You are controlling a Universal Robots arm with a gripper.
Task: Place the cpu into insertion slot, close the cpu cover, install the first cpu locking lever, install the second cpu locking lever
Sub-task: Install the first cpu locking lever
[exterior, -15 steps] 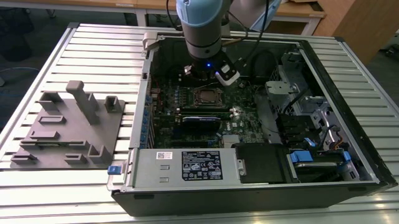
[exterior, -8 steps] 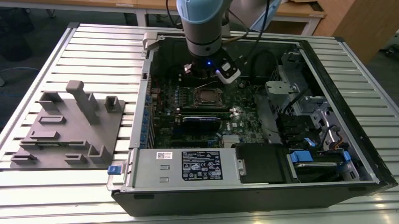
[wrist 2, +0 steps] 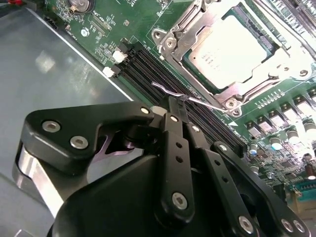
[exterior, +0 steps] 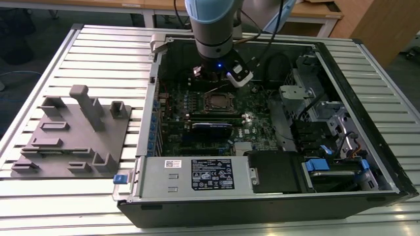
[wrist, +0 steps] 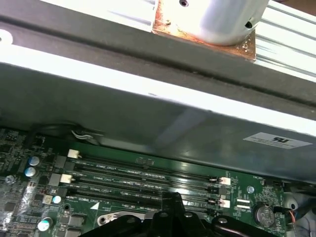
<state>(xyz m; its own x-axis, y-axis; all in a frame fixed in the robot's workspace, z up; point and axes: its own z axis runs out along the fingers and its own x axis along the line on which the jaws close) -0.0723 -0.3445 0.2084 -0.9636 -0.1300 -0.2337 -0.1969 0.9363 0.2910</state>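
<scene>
Silver-grey cpu [wrist 2: 231,49] sat in insertion slot [exterior: 217,102] just beyond tool [wrist 2: 173,104], cpu cover [wrist 2: 207,81] down over it. Tool closed, tip at wire locking lever [wrist 2: 168,89]. Judged: first lever step; needed steady downward press to latch.

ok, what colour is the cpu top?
Dull silver-grey, clearest on the cpu in the second wrist view.
</scene>
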